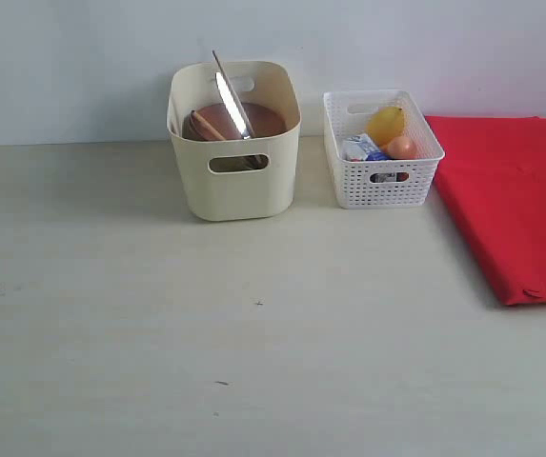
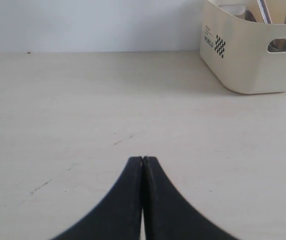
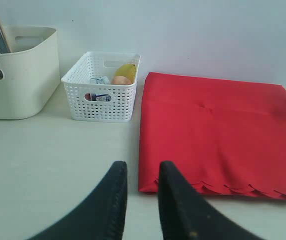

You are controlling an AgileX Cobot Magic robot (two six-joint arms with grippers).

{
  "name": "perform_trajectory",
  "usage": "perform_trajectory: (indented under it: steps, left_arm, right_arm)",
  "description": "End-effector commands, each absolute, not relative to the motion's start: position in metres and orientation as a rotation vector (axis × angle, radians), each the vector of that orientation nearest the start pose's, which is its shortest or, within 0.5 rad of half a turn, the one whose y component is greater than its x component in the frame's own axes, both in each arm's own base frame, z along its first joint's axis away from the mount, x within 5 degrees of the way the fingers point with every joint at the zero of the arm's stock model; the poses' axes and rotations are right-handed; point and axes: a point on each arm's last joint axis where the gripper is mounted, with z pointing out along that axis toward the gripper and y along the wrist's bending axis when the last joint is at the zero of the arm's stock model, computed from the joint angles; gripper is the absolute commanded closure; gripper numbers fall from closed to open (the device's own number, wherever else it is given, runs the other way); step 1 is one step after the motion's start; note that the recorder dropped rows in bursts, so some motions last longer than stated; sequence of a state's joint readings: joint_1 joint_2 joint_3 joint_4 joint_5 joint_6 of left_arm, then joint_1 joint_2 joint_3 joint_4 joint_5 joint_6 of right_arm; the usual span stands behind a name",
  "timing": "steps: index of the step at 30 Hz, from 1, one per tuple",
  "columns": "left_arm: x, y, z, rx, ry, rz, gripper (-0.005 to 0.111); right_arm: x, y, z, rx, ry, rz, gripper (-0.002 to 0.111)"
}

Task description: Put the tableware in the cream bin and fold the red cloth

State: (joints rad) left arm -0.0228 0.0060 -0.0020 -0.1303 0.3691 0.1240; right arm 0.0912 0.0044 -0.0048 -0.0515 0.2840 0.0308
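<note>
Red cloth (image 1: 515, 209) lies flat on the table (image 1: 158, 333), on the right, just beside the white basket (image 1: 387, 190). Its wavy edge is on the side nearest the front. The cream bin (image 1: 239, 195) stands at the back, to the left of the white basket. Inside the bin is a brown plate (image 1: 253, 119). A silver knife (image 1: 232, 100) sticks up out of the top, and a brown wooden stick (image 1: 206, 127) leans next to it. The white basket has a lemon (image 1: 387, 124), an egg (image 1: 401, 148) and a small carton (image 1: 356, 148) in it.

The left hand (image 2: 143, 160) is shut tight and holds nothing. It is over the bare table. The right hand (image 3: 142, 166) is open a little, with nothing between its fingers. It is high over the table, near the corner of the red cloth with the wavy edge.
</note>
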Motion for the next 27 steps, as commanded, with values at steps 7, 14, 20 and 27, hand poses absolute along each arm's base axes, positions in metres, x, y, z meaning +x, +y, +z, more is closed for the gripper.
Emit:
perform_trajectory:
  steps: [7, 14, 20, 27]
  left_arm:
    - [0.0531, -0.0053, 0.1814, 0.045, 1.836, -0.062, 0.107]
    - [0.0531, -0.0053, 0.1814, 0.045, 1.836, -0.062, 0.107]
    - [0.0531, -0.0053, 0.1814, 0.045, 1.836, -0.062, 0.107]
    - [0.0531, -0.0053, 0.1814, 0.045, 1.836, -0.062, 0.107]
  right_arm:
    - [0.0546, 0.0038, 0.1877, -0.089, 1.763, 0.041, 0.085]
    - [0.0546, 0.0038, 0.1877, -0.089, 1.763, 0.041, 0.085]
    - [0.055, 0.004, 0.1897, -0.087, 1.741, 0.045, 0.085]
    - [0.055, 0.004, 0.1897, -0.087, 1.741, 0.045, 0.085]
